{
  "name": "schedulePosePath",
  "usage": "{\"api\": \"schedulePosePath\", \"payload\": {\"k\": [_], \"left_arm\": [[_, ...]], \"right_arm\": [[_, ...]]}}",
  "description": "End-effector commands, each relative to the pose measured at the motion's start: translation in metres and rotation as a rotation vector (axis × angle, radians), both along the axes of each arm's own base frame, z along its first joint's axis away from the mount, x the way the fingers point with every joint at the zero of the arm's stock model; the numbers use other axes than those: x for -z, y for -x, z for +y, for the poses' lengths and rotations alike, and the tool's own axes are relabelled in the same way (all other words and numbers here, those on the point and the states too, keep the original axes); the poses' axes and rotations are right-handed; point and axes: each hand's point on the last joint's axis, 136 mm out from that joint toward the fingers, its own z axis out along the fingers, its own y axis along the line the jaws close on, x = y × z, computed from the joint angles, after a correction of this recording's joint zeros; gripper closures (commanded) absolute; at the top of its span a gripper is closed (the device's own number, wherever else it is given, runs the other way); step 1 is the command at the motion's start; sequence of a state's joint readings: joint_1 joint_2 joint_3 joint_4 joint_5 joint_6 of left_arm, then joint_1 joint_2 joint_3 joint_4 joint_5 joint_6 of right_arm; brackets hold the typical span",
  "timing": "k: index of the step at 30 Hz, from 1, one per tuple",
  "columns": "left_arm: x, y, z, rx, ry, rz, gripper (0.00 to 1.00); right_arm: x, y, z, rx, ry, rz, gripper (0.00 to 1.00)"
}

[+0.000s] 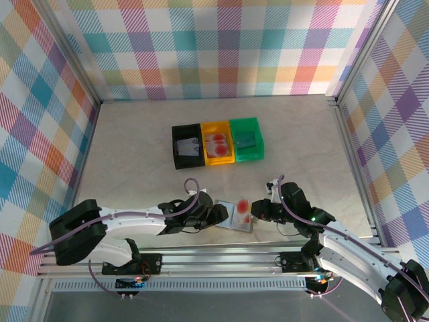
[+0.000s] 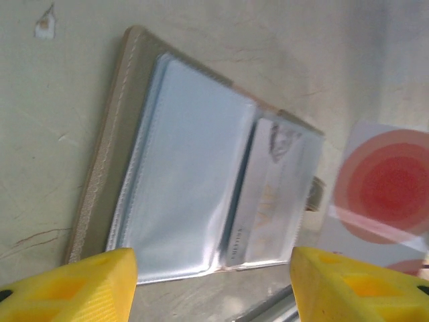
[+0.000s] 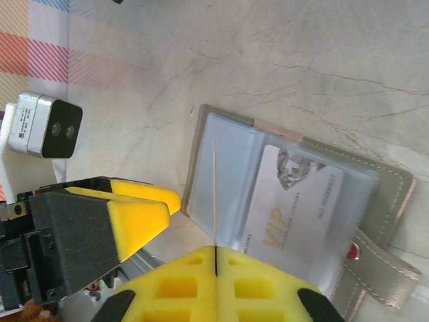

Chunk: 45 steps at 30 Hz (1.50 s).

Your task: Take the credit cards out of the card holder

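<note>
The grey-brown card holder point(image 1: 230, 222) lies open near the table's front edge, between both grippers. Its pale blue sleeves point(image 2: 188, 168) face up, and a white VIP credit card point(image 2: 268, 201) sits in one sleeve point(image 3: 295, 201). My right gripper point(image 1: 257, 209) is shut on a credit card with red circles point(image 1: 242, 208), which hangs over the holder's right end point(image 2: 385, 181). In the right wrist view that card is a thin edge-on line point(image 3: 214, 194) rising from the closed fingers point(image 3: 215, 251). My left gripper point(image 2: 213, 265) stands open at the holder's left end, with nothing between its fingers.
At the table's middle stand three small bins in a row: black point(image 1: 187, 146) with a greyish card, yellow point(image 1: 218, 143) with red cards, green point(image 1: 246, 139) with a teal card. An aluminium rail point(image 1: 221, 251) runs just in front of the holder. Checkered walls enclose the table.
</note>
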State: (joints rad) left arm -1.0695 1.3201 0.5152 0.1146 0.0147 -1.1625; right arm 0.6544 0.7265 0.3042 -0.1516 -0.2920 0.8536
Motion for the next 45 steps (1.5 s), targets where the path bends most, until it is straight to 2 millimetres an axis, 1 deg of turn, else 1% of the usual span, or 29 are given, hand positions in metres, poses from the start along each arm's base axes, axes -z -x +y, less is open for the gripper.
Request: {"api": "schedulePosePath", "payload": {"k": [1, 4, 6, 11, 14, 20, 22, 35, 42, 45], "left_arm": [[-0.031, -0.014, -0.008, -0.022, 0.119, -0.100, 0.38], [-0.043, -0.015, -0.010, -0.011, 0.153, -0.133, 0.38], [-0.044, -0.014, -0.011, -0.003, 0.152, -0.136, 0.38], [-0.034, -0.011, -0.015, 0.006, 0.160, -0.110, 0.38], [-0.035, -0.011, -0.016, 0.000, 0.184, -0.114, 0.38], [-0.057, -0.013, -0.023, 0.005, 0.256, -0.167, 0.39], [-0.061, -0.013, -0.027, 0.010, 0.272, -0.175, 0.40], [-0.059, -0.010, -0.034, 0.003, 0.321, -0.172, 0.43], [-0.068, -0.012, -0.039, 0.001, 0.359, -0.185, 0.48], [-0.072, -0.013, -0.039, -0.006, 0.377, -0.190, 0.53]], "right_arm": [[-0.007, 0.000, 0.005, -0.015, -0.050, -0.013, 1.00], [-0.011, 0.001, 0.007, -0.023, -0.066, -0.018, 1.00], [-0.014, 0.000, 0.007, -0.025, -0.076, -0.023, 1.00], [-0.018, 0.001, 0.010, -0.037, -0.099, -0.027, 1.00], [-0.022, 0.002, 0.012, -0.045, -0.116, -0.028, 1.00], [-0.028, 0.003, 0.017, -0.058, -0.155, -0.031, 1.00], [-0.030, 0.003, 0.019, -0.061, -0.170, -0.027, 1.00], [-0.039, 0.004, 0.024, -0.084, -0.214, -0.032, 1.00], [-0.043, 0.004, 0.028, -0.096, -0.242, -0.031, 1.00], [-0.045, 0.005, 0.029, -0.103, -0.252, -0.032, 1.00]]}}
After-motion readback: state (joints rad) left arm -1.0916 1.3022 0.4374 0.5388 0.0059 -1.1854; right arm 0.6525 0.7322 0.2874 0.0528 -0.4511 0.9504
